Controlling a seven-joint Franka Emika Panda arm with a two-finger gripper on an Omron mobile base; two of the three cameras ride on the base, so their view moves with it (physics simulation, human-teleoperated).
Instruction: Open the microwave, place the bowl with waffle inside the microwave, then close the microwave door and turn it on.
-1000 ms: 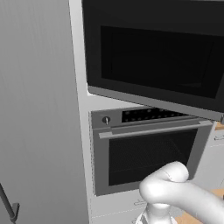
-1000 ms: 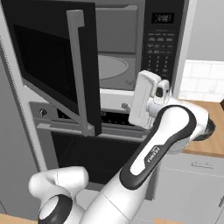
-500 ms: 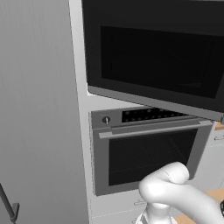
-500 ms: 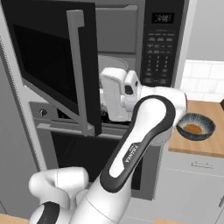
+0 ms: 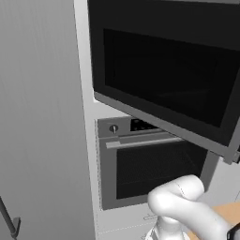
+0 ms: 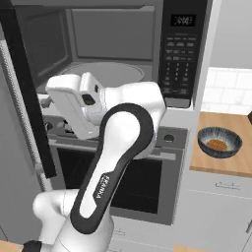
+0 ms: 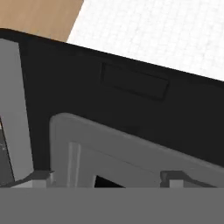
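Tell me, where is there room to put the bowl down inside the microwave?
The microwave stands open, and its round plate lies bare between the back wall and the button panel. The way in is crowded: the robot's white hand sits before the opening. The bowl waits on the wooden counter, bare around it.

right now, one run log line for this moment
microwave door: open | bowl with waffle: on counter, right of microwave | gripper: open, empty
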